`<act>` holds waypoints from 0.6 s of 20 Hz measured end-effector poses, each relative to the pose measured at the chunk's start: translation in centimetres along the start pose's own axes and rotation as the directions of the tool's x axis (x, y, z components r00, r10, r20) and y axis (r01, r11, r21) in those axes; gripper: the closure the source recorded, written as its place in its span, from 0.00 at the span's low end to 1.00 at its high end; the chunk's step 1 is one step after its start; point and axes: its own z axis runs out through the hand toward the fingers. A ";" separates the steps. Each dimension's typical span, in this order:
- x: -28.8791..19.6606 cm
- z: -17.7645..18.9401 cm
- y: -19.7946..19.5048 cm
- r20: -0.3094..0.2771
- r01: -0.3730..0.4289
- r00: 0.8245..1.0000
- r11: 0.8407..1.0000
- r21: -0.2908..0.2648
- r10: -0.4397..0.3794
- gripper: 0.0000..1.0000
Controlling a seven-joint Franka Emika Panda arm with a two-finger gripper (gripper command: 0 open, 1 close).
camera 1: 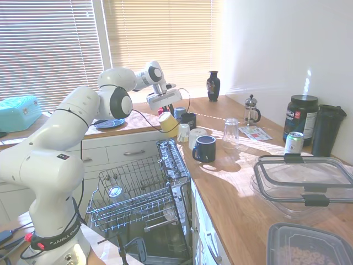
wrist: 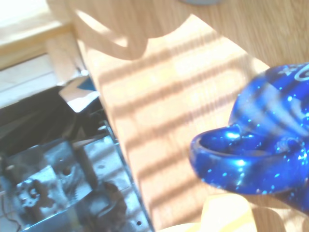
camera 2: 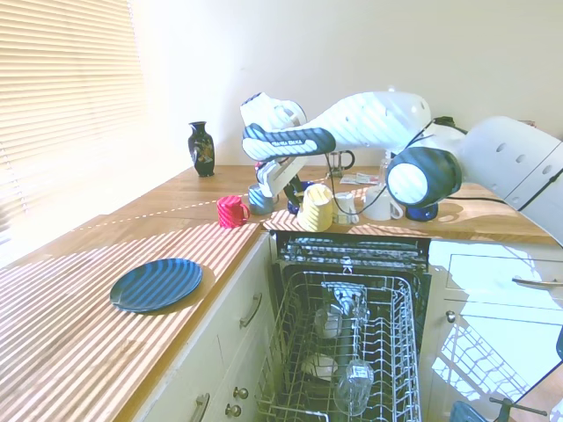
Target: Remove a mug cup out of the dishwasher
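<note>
First exterior view: mug cup out of dishwasher, hanging tilted just below gripper, above counter edge beside rack. Extraction done, set-down left, by my judgement. Fingers clenched on mug rim.

Second exterior view: gripper grasps yellow mug cup from above; mug near countertop, contact unclear. Dishwasher rack below gripper, well apart.

Wrist view: yellow sliver of mug cup at bottom edge; blue speckled mug just beside; dishwasher interior off to the side.
</note>
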 end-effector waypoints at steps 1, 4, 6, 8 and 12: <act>0.1 0.1 0.1 0.001 0.001 1.000 1.000 -0.001 -0.001 1.00; 0.5 0.0 0.5 -0.002 0.001 1.000 1.000 0.003 -0.001 1.00; 0.8 0.0 0.9 -0.004 -0.001 1.000 1.000 0.005 0.001 1.00; 1.2 0.1 1.4 -0.003 -0.004 1.000 1.000 0.007 0.004 1.00; 1.9 0.9 2.3 0.003 -0.014 1.000 1.000 0.005 0.014 1.00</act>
